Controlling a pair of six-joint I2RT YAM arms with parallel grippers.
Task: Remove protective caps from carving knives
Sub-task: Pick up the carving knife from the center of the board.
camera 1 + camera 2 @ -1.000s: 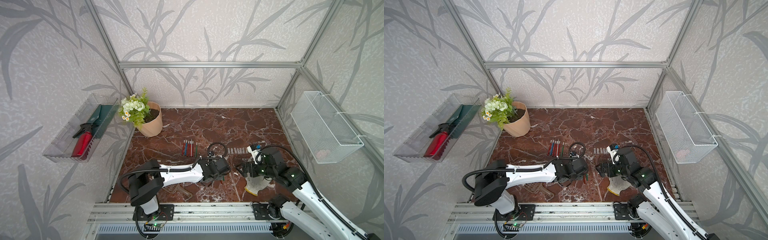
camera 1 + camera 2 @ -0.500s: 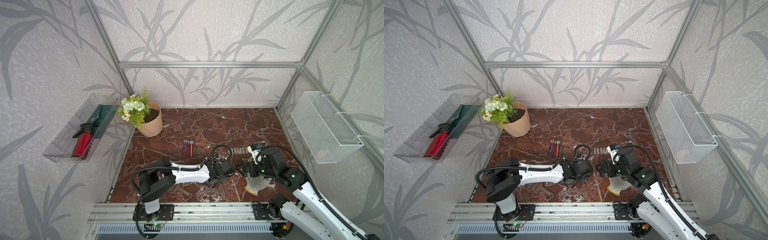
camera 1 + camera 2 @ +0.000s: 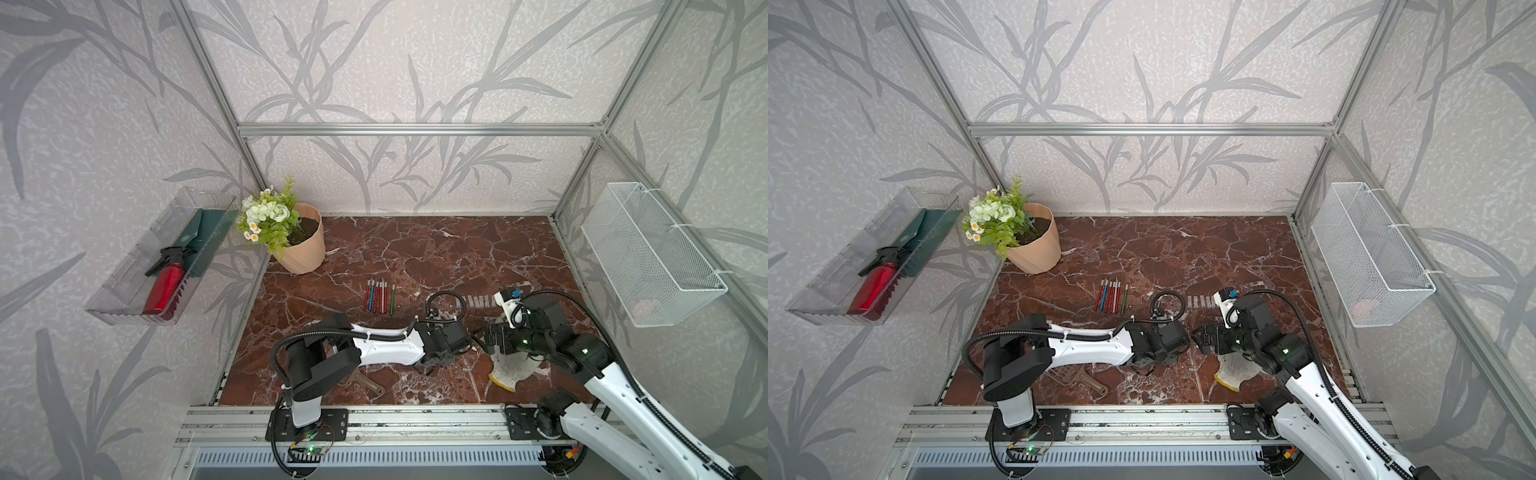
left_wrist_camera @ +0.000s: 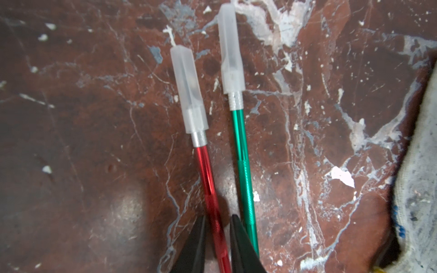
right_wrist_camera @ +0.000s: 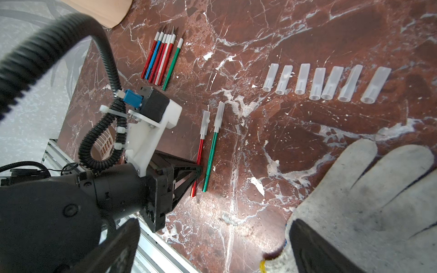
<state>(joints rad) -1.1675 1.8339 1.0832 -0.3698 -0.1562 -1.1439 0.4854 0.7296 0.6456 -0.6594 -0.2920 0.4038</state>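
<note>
Right gripper (image 5: 212, 238) wide open, empty, hanging over the white glove (image 5: 378, 201) at lower right of the desk (image 3: 415, 249). Left gripper (image 4: 217, 221) straddles the red knife (image 4: 205, 172) handle, jaws narrow; can't tell if it's clamped. Green knife (image 4: 243, 170) lies just beside it. Both wear caps (image 4: 189, 89). Further back: 7 loose caps (image 5: 327, 82) in a row, right of centre; bare knives (image 3: 380, 296) bunched left of them.

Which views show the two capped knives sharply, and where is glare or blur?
Left wrist view: red knife and green knife sharp, glare patch on the marble, glove soft. Right wrist view: loose caps crisp, right gripper's fingers blurred. Both top views: bare knives tiny.
</note>
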